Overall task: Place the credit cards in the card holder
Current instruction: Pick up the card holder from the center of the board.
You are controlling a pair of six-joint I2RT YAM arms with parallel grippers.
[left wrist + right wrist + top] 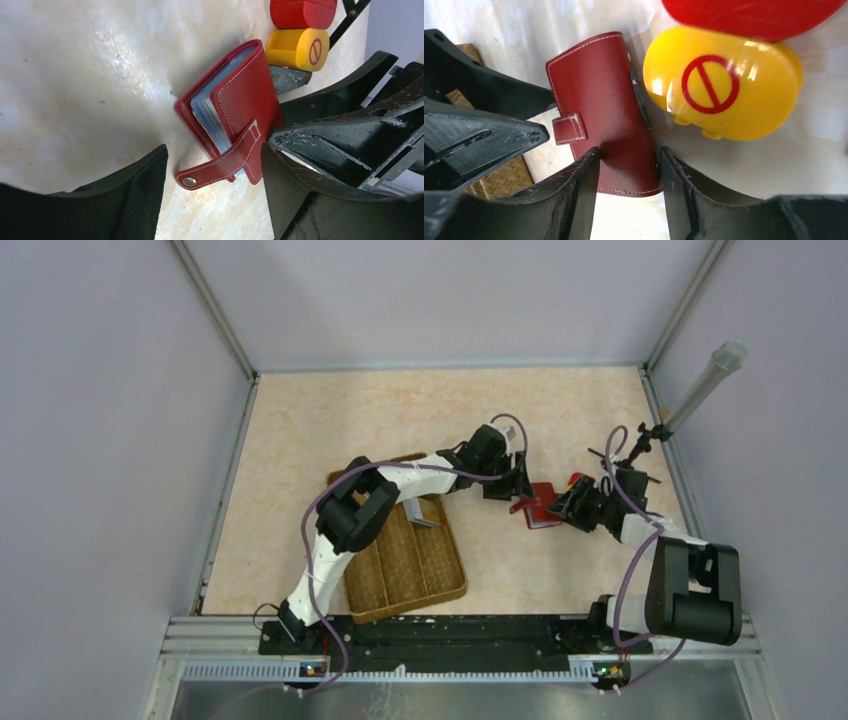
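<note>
Right wrist shows the right gripper (629,162) closing on the card holder (594,90), at 9 o'clock of the yellow object (724,82). The left gripper (214,150), fingers spread, could snag the loose strap (220,167), tugging it free.

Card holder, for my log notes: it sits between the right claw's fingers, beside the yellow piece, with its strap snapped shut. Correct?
Not quite: the card holder has its strap hanging unsnapped, stud bare, as the left wrist view shows. The rest holds.
</note>
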